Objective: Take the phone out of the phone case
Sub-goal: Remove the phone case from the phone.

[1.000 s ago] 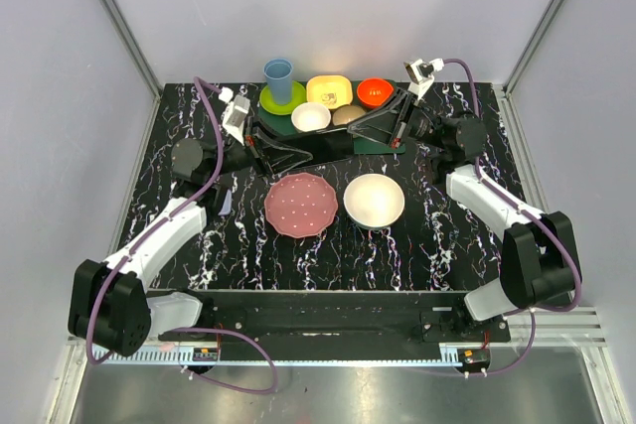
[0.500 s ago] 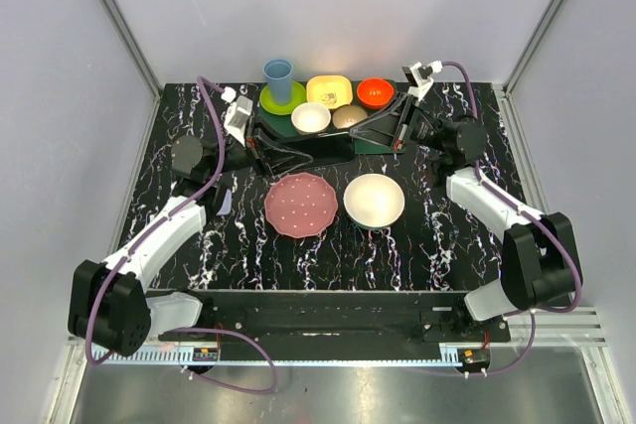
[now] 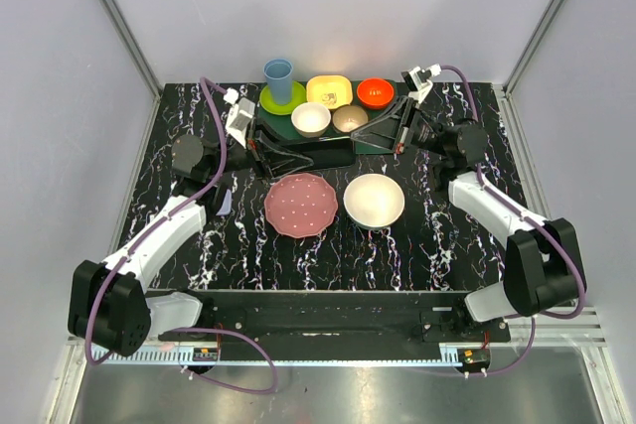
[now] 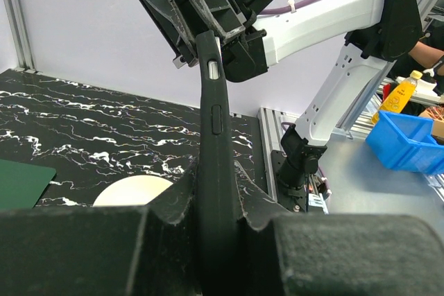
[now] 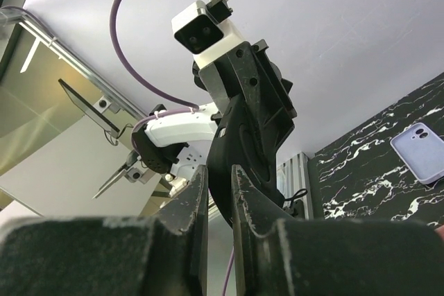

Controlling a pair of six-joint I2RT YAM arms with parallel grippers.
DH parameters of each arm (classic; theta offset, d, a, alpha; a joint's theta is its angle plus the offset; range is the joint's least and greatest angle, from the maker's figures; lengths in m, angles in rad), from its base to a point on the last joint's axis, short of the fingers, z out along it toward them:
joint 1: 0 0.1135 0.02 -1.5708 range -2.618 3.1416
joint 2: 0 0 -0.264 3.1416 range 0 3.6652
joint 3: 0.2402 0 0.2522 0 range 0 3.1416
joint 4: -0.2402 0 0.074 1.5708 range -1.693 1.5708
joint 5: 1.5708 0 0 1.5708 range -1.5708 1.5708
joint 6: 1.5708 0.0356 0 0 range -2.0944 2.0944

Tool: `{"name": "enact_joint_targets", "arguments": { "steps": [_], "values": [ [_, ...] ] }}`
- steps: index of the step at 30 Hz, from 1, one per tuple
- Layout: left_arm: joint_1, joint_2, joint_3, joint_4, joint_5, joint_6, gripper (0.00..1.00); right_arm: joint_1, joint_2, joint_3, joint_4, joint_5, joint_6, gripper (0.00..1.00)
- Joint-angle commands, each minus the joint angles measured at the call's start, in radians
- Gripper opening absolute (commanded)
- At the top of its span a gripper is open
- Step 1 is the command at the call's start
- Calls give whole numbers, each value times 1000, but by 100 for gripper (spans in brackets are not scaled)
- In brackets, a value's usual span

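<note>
Both arms reach to the far side of the counter and hold the black phone case between them, one at each end. The left gripper has its jaws drawn in to a narrow gap, and both fingers press against the case's flat faces. The case stands edge-on between them, side buttons showing. The right gripper has its jaws just as close together, clamped on the other end, so a thin dark slab runs from one gripper to the other. The case is empty, off the counter, in front of the far row of dishes.

The phone lies apart from the case, flat on the counter with its camera lenses showing. From above it is a pale lavender patch beside the left forearm, left of the pink plate.

By count:
- one phone and one case
- two plates: the pink one near the middle and a green one at the far edge
- one blue cup, standing on the green plate
- one yellow square dish
- four bowls: a red bowl, a small white bowl, a tan bowl and a large cream bowl right of the pink plate
- one dark green mat, under the right end of the case
</note>
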Motion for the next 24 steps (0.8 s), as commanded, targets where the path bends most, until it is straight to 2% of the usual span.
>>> {"name": "enact_joint_targets", "arguments": {
  "steps": [1, 13, 20, 24],
  "values": [
    [-63, -47, 61, 83, 189, 41, 0, 14, -26, -7, -74, 111, 28, 0],
    [-79, -54, 61, 119, 253, 26, 0, 19, -26, -16, -108, 133, 66, 0],
    [-83, -57, 35, 334, 282, -86, 0, 20, -17, -20, -111, 149, 86, 0],
    [-88, -59, 37, 342, 288, -100, 0, 19, -14, -24, -121, 152, 88, 0]
  ]
}}
